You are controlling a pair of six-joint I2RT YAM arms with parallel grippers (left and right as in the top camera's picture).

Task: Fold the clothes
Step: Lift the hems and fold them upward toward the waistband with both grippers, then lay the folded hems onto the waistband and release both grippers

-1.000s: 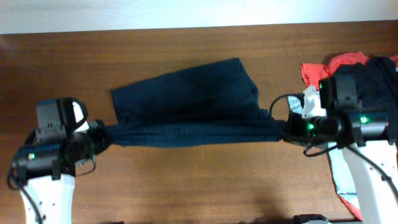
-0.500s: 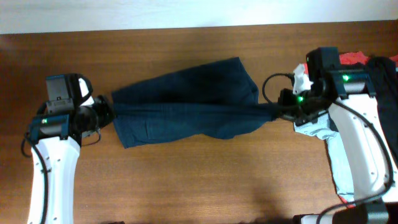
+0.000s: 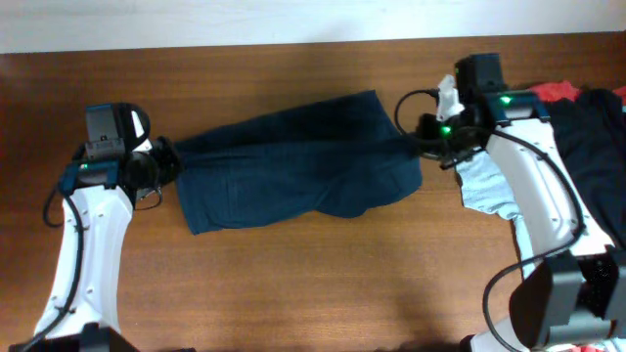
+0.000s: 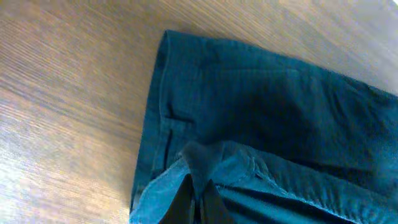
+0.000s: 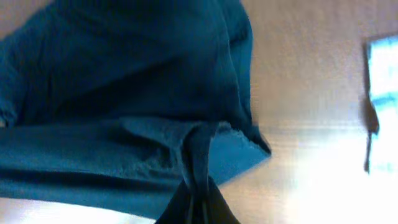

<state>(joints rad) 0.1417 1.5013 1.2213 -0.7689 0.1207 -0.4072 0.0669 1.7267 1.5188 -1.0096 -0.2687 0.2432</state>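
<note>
Overhead view: left gripper (image 3: 164, 162) is clenched on the left end of the navy shorts (image 3: 293, 166), over the left part of the table (image 3: 293, 284). Left wrist view confirms it: a fold of the blue cloth is pinched between the dark fingertips, with the seamed edge lying flat on the wood beyond. Right gripper (image 3: 423, 147) is likewise clamped on the shorts' right end, over the table's right part and nearer its far edge. Right wrist view shows a bunched ridge of fabric running into the closed fingers. Shorts lie across the table's middle, spanning from one grip to the other, partly lifted, with the lower edge curving toward the table's near side. Light blue T-shirt (image 3: 484, 186) lies on the table's right part, partly under the right arm. Red garment (image 3: 548, 91) sits at the table's far right corner, partly covered by a dark cloth (image 3: 597, 137), possibly another garment; too shadowed to tell.
</note>
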